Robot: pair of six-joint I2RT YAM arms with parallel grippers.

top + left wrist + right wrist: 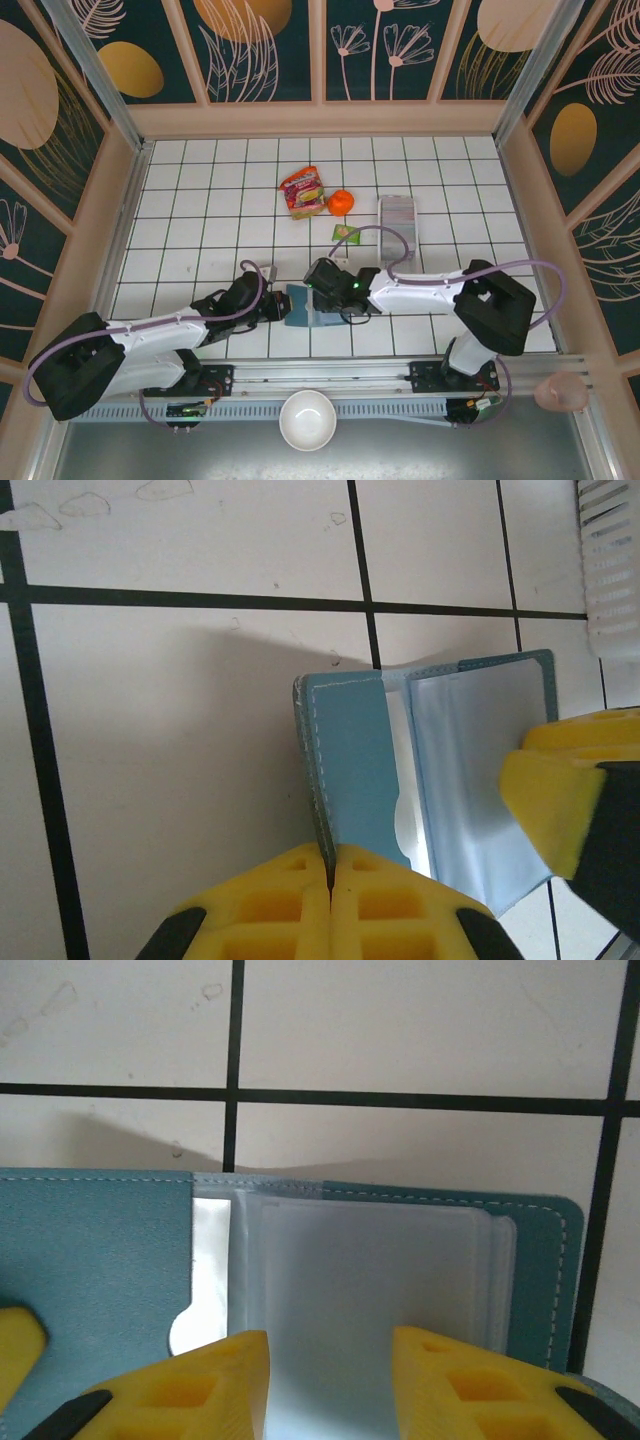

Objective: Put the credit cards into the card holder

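The teal card holder (299, 306) lies open on the white tiles between my two grippers. In the left wrist view my left gripper (330, 872) is shut on the edge of its left cover (350, 750), which stands tilted up. Clear plastic sleeves (370, 1280) fill the holder's inside. My right gripper (330, 1380) is open just above them, one yellow finger (200, 1385) on each side and nothing between. From above, the left gripper (277, 306) and the right gripper (324, 303) meet at the holder. No loose credit card can be made out.
A long clear plastic tray (397, 214) stands behind the right arm, with a small green packet (346, 234), an orange (341, 202) and a red snack bag (302, 190) further back. A white bowl (307, 418) sits beyond the near edge, and a pink cup (560, 392) at the right.
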